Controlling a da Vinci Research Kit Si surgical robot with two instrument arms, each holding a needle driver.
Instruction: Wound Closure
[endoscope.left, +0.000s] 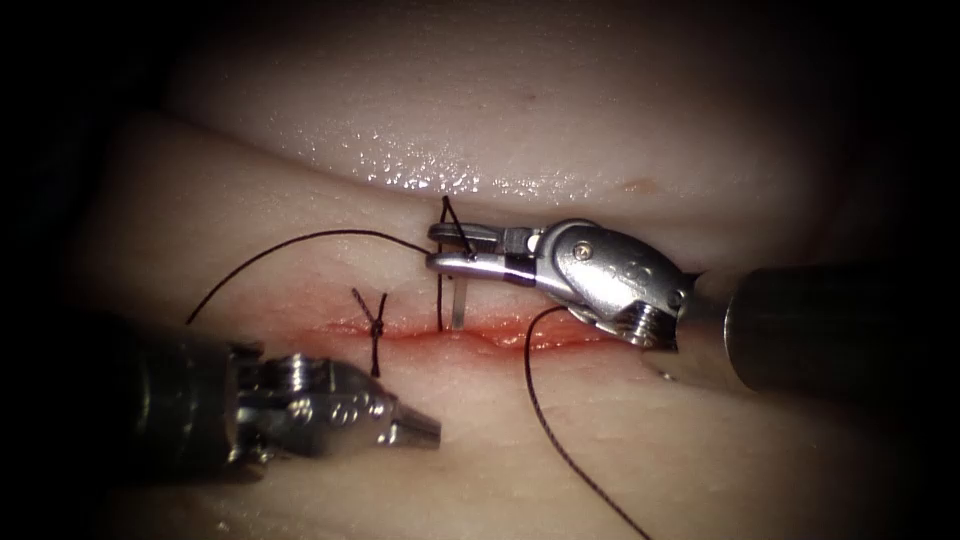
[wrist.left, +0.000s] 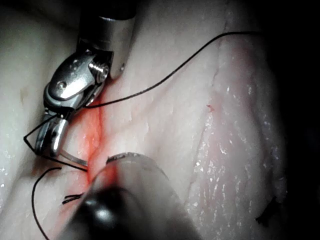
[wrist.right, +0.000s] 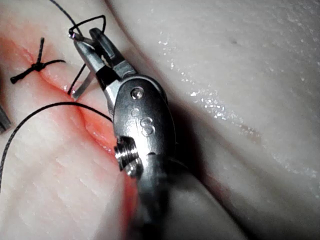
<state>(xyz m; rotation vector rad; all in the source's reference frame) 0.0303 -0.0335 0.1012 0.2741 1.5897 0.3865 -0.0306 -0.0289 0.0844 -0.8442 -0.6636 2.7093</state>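
You're at a surgical-training bench, lab setup, no patient. What shows it: the tissue is a pale slab of pork belly lit by a tight spot of light with darkness all round. A straight cut runs left to right across it, red fluid along its edges, one tied stitch over it. Dark thread trails over the near side. Two metal wristed tools on thin shafts, the left gripper and the right gripper, reach in from opposite sides.
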